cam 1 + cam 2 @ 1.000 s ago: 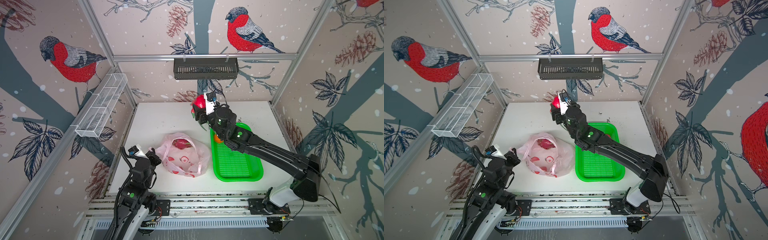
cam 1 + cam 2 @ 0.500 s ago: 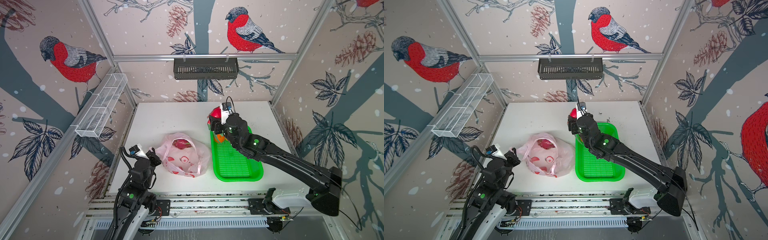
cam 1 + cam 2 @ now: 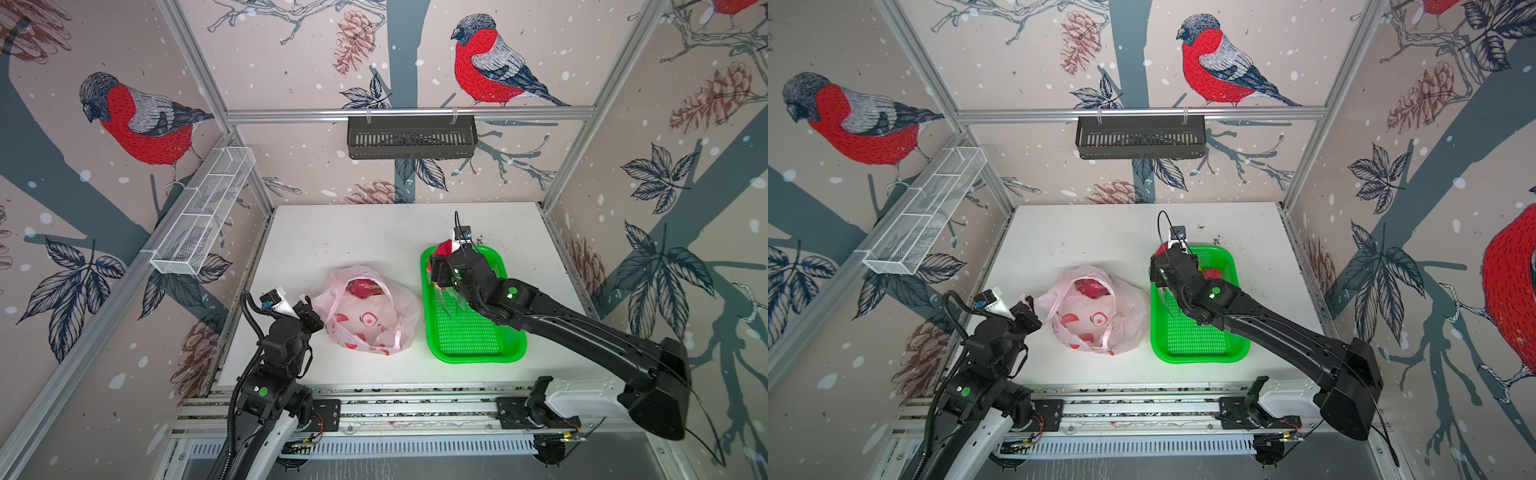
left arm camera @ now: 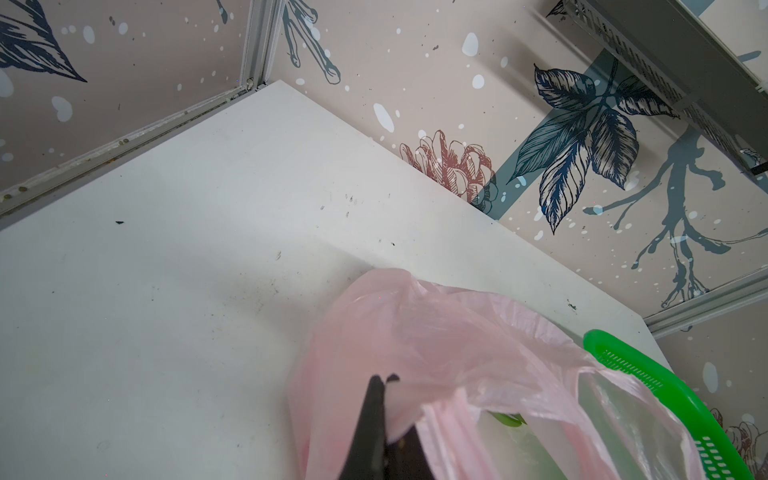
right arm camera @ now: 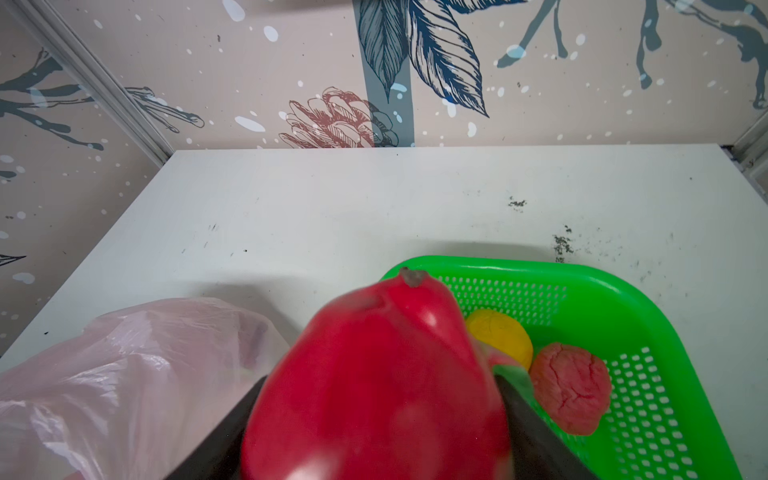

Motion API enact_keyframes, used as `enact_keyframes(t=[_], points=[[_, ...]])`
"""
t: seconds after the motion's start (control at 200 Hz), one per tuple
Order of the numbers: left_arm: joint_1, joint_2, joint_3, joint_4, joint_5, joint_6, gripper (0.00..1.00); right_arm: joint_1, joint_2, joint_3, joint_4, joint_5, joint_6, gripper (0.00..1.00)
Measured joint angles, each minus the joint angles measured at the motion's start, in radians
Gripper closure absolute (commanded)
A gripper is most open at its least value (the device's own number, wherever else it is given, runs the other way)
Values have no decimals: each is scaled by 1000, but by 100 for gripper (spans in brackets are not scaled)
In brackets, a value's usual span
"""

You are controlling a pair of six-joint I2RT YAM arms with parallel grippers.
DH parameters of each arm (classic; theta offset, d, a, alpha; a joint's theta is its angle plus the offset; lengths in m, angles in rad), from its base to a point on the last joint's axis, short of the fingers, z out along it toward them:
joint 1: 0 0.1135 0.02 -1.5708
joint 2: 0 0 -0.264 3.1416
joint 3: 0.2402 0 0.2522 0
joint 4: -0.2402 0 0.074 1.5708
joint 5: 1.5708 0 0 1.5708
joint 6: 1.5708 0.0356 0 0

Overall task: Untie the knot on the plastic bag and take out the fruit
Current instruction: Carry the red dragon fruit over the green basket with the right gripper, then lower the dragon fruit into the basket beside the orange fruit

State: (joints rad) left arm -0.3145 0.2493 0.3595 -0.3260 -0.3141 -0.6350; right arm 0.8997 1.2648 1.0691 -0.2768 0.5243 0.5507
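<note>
The pale pink plastic bag (image 3: 370,316) (image 3: 1096,316) (image 4: 436,345) lies in the middle of the table with its mouth gaping; no knot shows. A magenta dragon fruit (image 3: 365,287) (image 3: 1090,287) lies inside it. My left gripper (image 3: 305,301) (image 3: 1027,301) (image 4: 384,379) is shut on the bag's left edge. My right gripper (image 3: 440,262) (image 3: 1163,255) (image 5: 380,395) is shut on a second dragon fruit (image 5: 374,365), just above the far left corner of the green tray (image 3: 473,332) (image 5: 665,332). A yellow citrus (image 5: 498,334) and a pinkish-red fruit (image 5: 571,390) lie in the tray.
A black slotted basket (image 3: 411,137) hangs on the back wall. A white wire shelf (image 3: 203,212) runs along the left wall. Dark crumbs (image 3: 482,240) dot the table behind the tray. The right arm stretches over the tray's right side.
The right gripper has carried the dragon fruit rightward and down, from above the table's middle back to the tray's far left corner. The left arm and bag have stayed put.
</note>
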Motion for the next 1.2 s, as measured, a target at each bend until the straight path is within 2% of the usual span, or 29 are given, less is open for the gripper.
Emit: enact_keyframes(t=[0.255, 0.61, 1.201], points=[[0, -14, 0, 0, -1, 6, 100, -36, 5, -59, -15, -27, 101, 83], [0, -12, 0, 0, 0, 6, 100, -92, 71, -130, -29, -104, 181, 83], [0, -6, -1, 0, 0, 6, 100, -128, 185, -193, 13, -169, 212, 83]])
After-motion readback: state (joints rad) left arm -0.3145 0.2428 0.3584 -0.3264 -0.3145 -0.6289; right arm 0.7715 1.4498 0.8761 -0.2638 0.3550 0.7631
